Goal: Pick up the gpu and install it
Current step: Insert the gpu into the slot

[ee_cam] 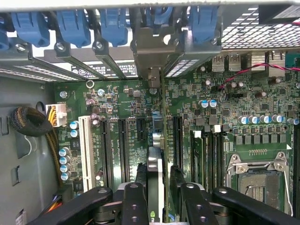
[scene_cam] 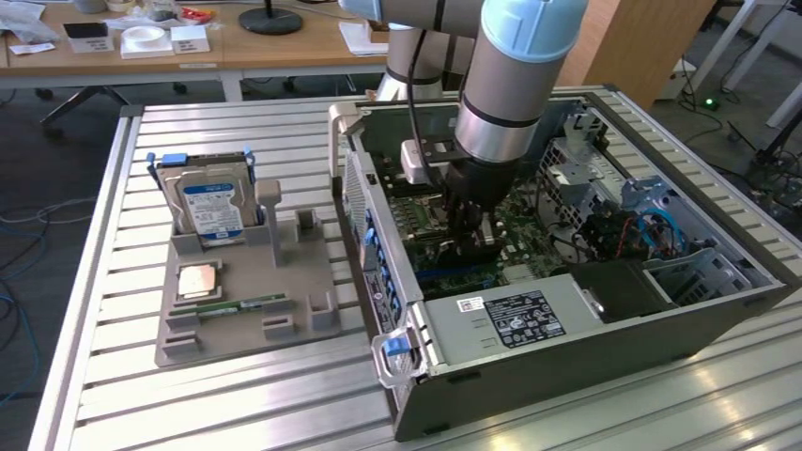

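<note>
The gpu (ee_cam: 156, 154) stands on edge in a motherboard slot, seen from above as a thin black card. Its silver bracket (ee_cam: 152, 47) sits against the rear slot openings of the case. My gripper (ee_cam: 158, 180) straddles the card's near end. One black finger (ee_cam: 139, 185) stands on one side and the other on the opposite side, with a small gap visible to the card, so the jaws look open. In the exterior view my gripper (scene_cam: 467, 240) reaches down into the open PC case (scene_cam: 701, 310) over the motherboard, and it hides the card there.
Blue retention clips (ee_cam: 70, 26) line the rear slots. A white slot (ee_cam: 86, 150), a cable bundle (ee_cam: 28, 122) and the CPU socket (ee_cam: 255, 176) flank the card. Outside the case a grey holder (scene_cam: 251, 324) carries a hard drive (scene_cam: 210, 209) and a memory stick (scene_cam: 239, 306).
</note>
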Robot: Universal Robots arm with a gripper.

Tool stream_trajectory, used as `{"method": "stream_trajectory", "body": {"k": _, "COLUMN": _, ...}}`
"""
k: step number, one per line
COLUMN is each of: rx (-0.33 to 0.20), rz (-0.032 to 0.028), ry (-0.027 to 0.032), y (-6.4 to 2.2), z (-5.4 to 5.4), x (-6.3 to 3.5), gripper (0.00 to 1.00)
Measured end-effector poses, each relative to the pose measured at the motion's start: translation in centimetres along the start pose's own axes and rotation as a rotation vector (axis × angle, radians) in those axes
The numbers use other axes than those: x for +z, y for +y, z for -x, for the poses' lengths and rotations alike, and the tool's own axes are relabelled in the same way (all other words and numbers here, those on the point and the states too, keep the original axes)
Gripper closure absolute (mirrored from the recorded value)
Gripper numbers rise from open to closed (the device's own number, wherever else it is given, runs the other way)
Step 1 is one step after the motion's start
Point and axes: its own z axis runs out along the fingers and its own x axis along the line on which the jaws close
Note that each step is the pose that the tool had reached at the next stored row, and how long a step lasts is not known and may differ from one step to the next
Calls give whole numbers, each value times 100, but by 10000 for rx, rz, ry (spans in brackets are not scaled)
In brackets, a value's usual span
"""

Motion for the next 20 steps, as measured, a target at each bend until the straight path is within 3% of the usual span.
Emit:
{"method": "stream_trajectory", "body": {"k": 4, "rx": 0, "rz": 0, "ry": 0, "y": 0, "z": 2, "x": -75, "gripper": 66}}
{"method": "stream_trajectory", "body": {"k": 20, "rx": 0, "rz": 0, "ry": -6, "y": -1, "z": 0, "x": -75, "gripper": 66}}
